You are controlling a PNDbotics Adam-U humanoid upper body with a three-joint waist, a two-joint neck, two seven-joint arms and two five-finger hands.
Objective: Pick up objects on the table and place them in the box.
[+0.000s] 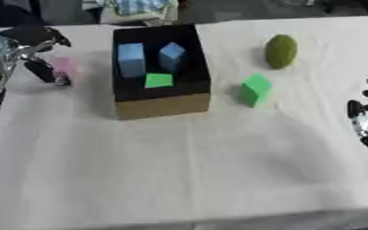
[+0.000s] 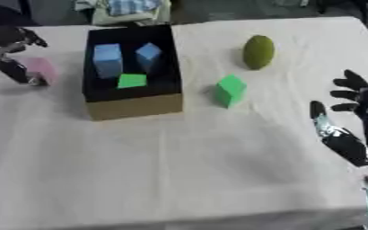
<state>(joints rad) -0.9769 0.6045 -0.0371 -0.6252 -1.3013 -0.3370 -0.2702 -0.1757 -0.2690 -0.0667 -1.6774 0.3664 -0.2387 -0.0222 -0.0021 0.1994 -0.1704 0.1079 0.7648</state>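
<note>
Your left hand (image 1: pixel 32 45) sits at the far left of the tabletop (image 1: pixel 179 170), fingers curled downward around a pink block (image 2: pixel 39 69); the block shows just to the right of the fingertips, and they appear to pinch it, though the contact itself is too blurred to be sure. The block still looks to be down at the cloth rather than lifted.

To the right of that hand, close by, stands the box (image 1: pixel 162 105), black inside with a tan front wall. Inside it you already have two blue blocks: a taller blue block (image 1: pixel 130 59) on the side nearer your left hand and a smaller blue block (image 1: pixel 171 56) tilted beside it, with a flat green piece (image 1: pixel 158 80) lying in front of them.

Your right hand (image 2: pixel 348 134) rests at the right edge, fingers spread and relaxed, holding nothing. Left of it and farther out, a green cube (image 1: pixel 255 89) sits on the cloth, between that hand and the box and apart from both. Beyond the cube, farther from your right hand, lies an olive-green rounded object (image 1: pixel 281 51), on its own on the tabletop
</note>
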